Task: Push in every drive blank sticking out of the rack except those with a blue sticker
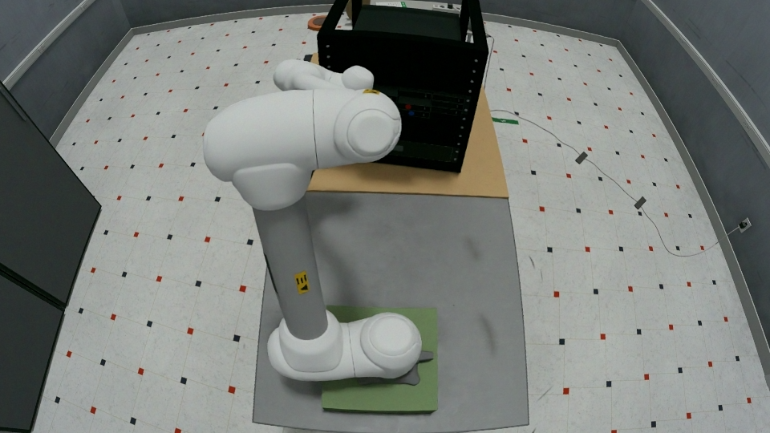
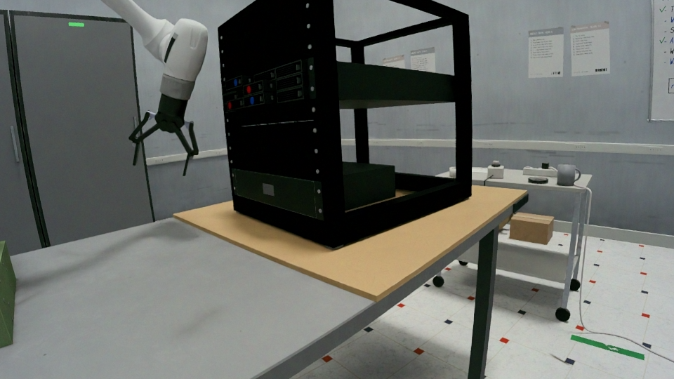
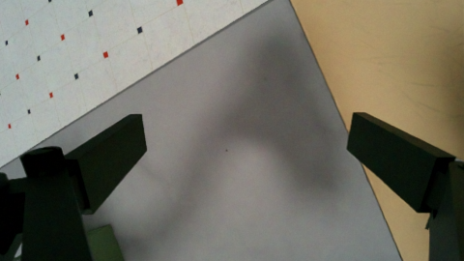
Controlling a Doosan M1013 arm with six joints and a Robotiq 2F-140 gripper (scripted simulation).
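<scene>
At the upper left of the exterior view the claw (image 2: 162,158) (image 3: 246,131) hangs pointing down, its two fingers spread wide, with nothing between them; in the wrist view they stand at the left and right of the frame, above the grey table top (image 2: 141,301) (image 3: 242,203) (image 1: 409,258).

Right of it, from upper centre downward, stands the black rack (image 2: 329,141) (image 1: 431,50), upright on a tan board (image 2: 377,278) (image 1: 484,177) (image 3: 416,63). Its drive blanks sit in the upper part of the front face, left of centre in the frame. At the left end of that bank are two blue stickers (image 2: 235,82) (image 2: 252,100) and two red stickers (image 2: 248,89) (image 2: 229,104); plainer blanks lie to their right. I cannot tell how many stick out or which are latched, so how much is done is unclear; any protruding blank without blue is left to push.

The claw is well apart from the bank, lower and out in front of the rack, touching none of it.
</scene>
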